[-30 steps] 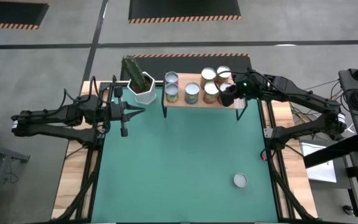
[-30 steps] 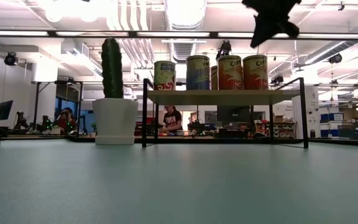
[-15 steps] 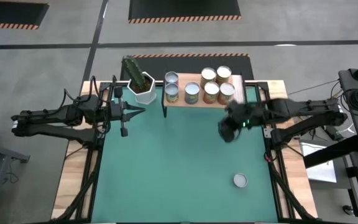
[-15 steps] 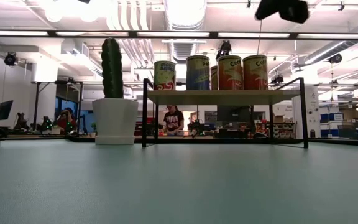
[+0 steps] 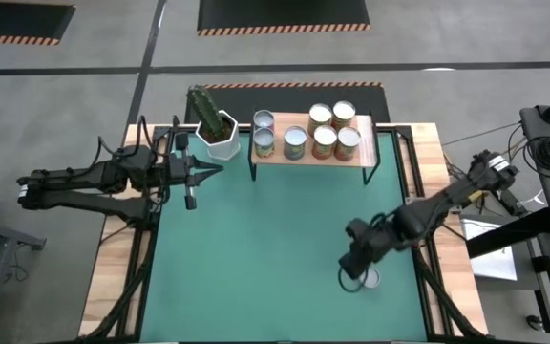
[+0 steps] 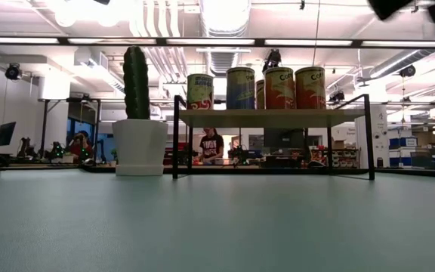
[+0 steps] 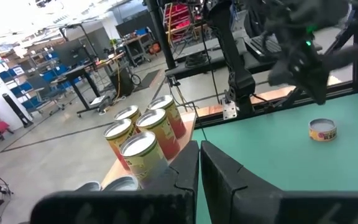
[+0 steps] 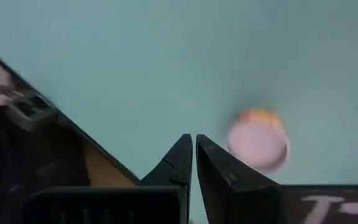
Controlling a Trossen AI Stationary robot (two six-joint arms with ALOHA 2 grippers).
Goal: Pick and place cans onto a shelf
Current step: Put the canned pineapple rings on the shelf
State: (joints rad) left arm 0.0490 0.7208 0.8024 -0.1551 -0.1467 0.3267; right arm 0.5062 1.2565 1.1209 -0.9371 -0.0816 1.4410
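robotics lab, open hall, ceiling ducts [image 6: 217,53], equipment benches [image 6: 66,155], seated person [image 6: 211,145]

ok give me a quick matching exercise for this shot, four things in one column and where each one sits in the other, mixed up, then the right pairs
Things:
1. cactus pot
2. lone can
3. left pincer
4. shelf

Places:
A. at the table's far edge, carrying seven cans
B. on the green mat at the near right, right pincer shut right beside it
C. just left of the shelf, on the table's far edge
D. over the mat's left edge, shut, pointing toward the middle

Pairs: 1-C, 2-B, 3-D, 4-A
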